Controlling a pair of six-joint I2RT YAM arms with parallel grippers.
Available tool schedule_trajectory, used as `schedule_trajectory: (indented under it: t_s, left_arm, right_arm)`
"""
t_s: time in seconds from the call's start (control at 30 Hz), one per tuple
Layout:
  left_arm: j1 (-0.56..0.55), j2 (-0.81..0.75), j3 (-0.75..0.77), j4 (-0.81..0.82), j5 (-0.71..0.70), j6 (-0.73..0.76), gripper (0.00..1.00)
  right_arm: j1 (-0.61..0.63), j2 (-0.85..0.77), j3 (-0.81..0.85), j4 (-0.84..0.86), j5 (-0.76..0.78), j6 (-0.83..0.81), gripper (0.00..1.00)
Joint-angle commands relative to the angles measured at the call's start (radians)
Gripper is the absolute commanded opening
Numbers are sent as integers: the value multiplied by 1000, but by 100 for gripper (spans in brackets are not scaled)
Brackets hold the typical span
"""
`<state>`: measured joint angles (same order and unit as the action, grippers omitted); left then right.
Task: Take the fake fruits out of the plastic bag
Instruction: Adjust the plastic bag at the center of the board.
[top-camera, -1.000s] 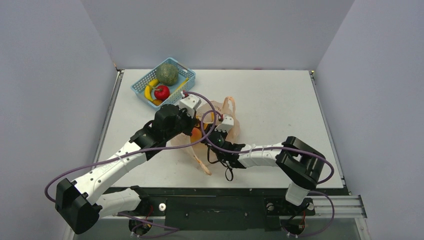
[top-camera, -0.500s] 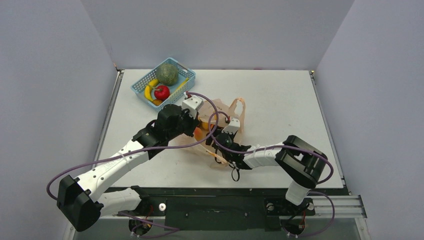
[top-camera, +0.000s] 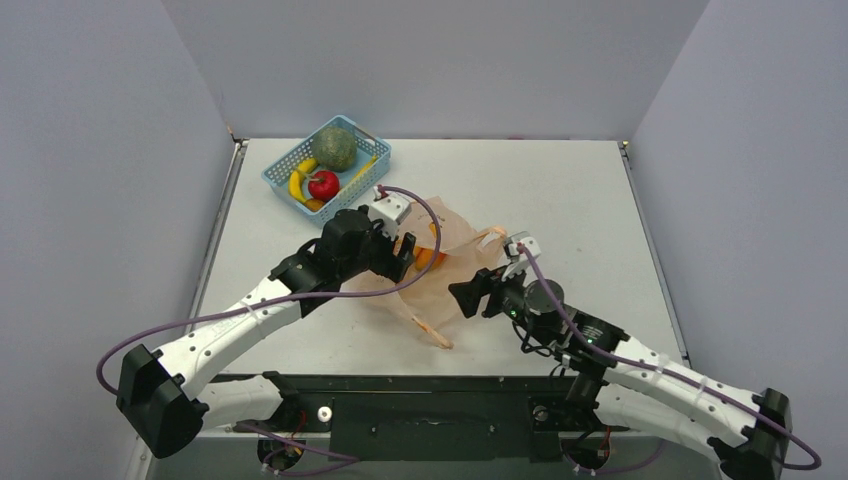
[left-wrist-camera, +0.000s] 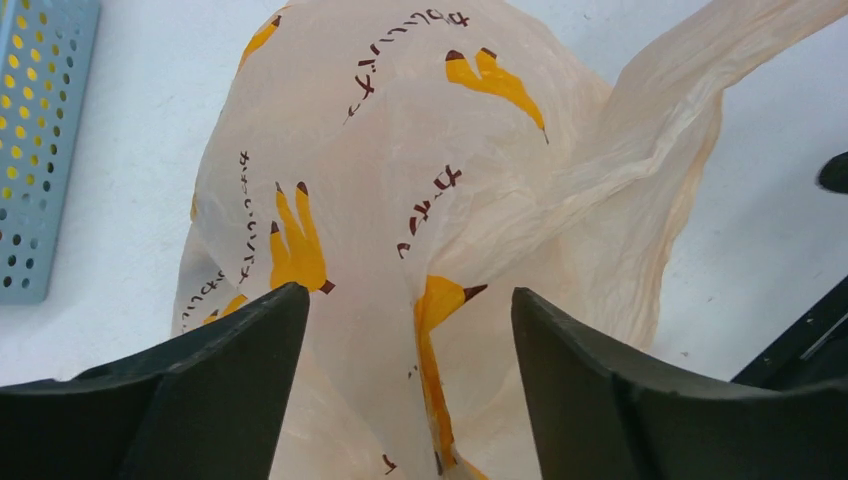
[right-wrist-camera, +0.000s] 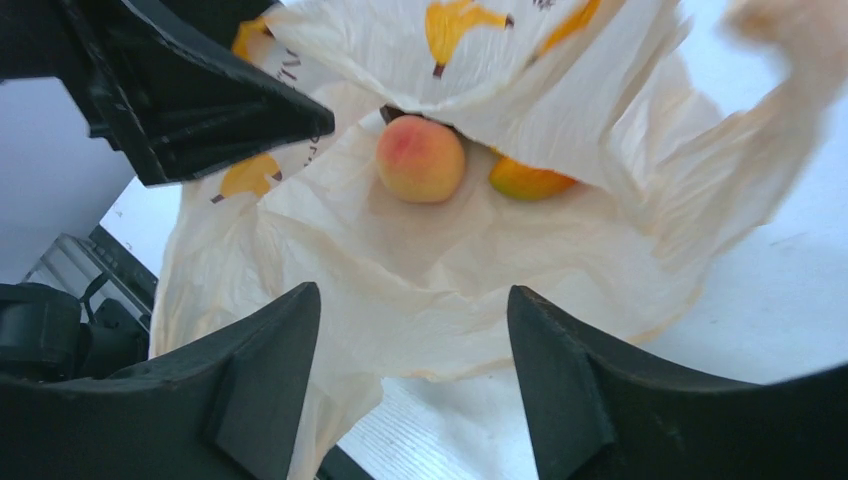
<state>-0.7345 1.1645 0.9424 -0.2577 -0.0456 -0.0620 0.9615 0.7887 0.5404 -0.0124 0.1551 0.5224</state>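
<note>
- The bag (top-camera: 455, 262) lies crumpled between the two grippers.
- The right gripper (top-camera: 472, 296), in at the bag half a second ago, has pulled back to just right of it, jaws wide apart and empty.
- The left gripper (top-camera: 402, 250) stays at the bag's left side, jaws spread wide.
- A peach fruit (right-wrist-camera: 420, 158) and a yellow-orange fruit (right-wrist-camera: 530, 180) lie inside the bag.
</note>
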Motion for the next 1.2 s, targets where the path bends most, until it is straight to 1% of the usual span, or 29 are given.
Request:
schedule_trajectory:
  t_s: [0.0,0.07,0.1,0.13,0.17,0.2,0.23,0.27,0.37,0.4,0.43,0.47,0.5,0.53,0.57,0.6,0.63,0.67,0.7,0.73,0.77,0.8,0.83,0.87,0.9,0.93,1.0,1.07,1.17]
  left_arm:
    - [-8,-33,119,-75,-29,-124,85]
    - [-4,-48,169,-168,-33,-204,93]
    - [-3,-65,184,-231,-32,-262,95]
    - [-2,-92,209,-259,-12,-291,97]
    - [-1,-107,218,-298,6,-348,97]
    - [0,-124,229,-316,26,-373,97]
    - [0,-157,233,-348,88,-431,97]
    - [0,-171,236,-364,114,-458,97]
    - [-1,-246,215,-437,207,-620,97]
    - [-1,-278,184,-439,247,-651,97]
    - [-2,-297,164,-420,270,-715,97]
    - [-2,-333,112,-400,326,-746,97]
    - [-2,-347,88,-367,351,-805,97]
    - [-3,-366,53,-360,375,-826,97]
    - [-5,-373,42,-368,368,-857,96]
    - [-10,-386,26,-374,339,-871,96]
    - [-23,-391,5,-382,320,-893,94]
    - [-29,-400,-3,-385,281,-902,94]
    - [-52,-401,-17,-396,257,-920,92]
    - [-69,-400,-23,-402,192,-945,92]
    - [-120,-397,-36,-411,154,-961,91]
    - [-151,-386,-43,-410,64,-1000,91]
    - [-218,-379,-60,-398,20,-1024,91]
    - [-251,-364,-70,-363,-67,-1080,91]
    - [-314,-354,-97,-337,-102,-1107,91]
    - [-352,-329,-109,-283,-153,-1149,91]
    - [-370,-284,-139,-210,-181,-1184,91]
    - [-372,-237,-153,-178,-205,-1198,90]
    - [-372,-194,-152,-150,-234,-1173,85]
  right_arm:
    - [-17,-100,159,-331,76,-85,67]
    - [-27,-107,220,-420,143,-89,69]
    - [-34,-106,239,-450,177,-94,69]
    - [-37,-103,274,-496,196,-102,69]
    - [-40,-100,289,-518,236,-104,69]
    - [-42,-96,320,-555,258,-106,69]
    - [-47,-93,333,-574,289,-107,70]
    - [-49,-87,357,-600,298,-113,71]
    - [-70,-63,389,-615,297,-139,74]
    - [-77,-42,395,-610,292,-156,74]
    - [-89,-31,404,-604,279,-168,74]
    - [-97,-16,406,-581,272,-188,74]
    - [-119,-9,413,-567,238,-195,74]
    - [-150,6,419,-537,207,-208,74]
    - [-168,13,426,-518,81,-215,74]
    - [-208,29,426,-466,41,-228,74]
    - [-227,39,419,-413,-56,-232,74]
    - [-264,64,420,-395,-99,-236,73]
    - [-281,79,428,-370,-189,-237,72]
    - [-304,107,432,-360,-254,-238,69]
    - [-311,128,434,-340,-271,-237,69]
    - [-318,136,435,-332,-286,-232,69]
    - [-320,148,435,-317,-288,-230,68]
    - [-321,153,434,-312,-285,-227,68]
    - [-321,161,433,-304,-282,-227,68]
    - [-321,164,430,-299,-269,-226,68]
    - [-321,167,413,-282,-239,-231,67]
    - [-322,173,404,-270,-204,-241,66]
    - [-321,177,389,-242,-175,-254,62]
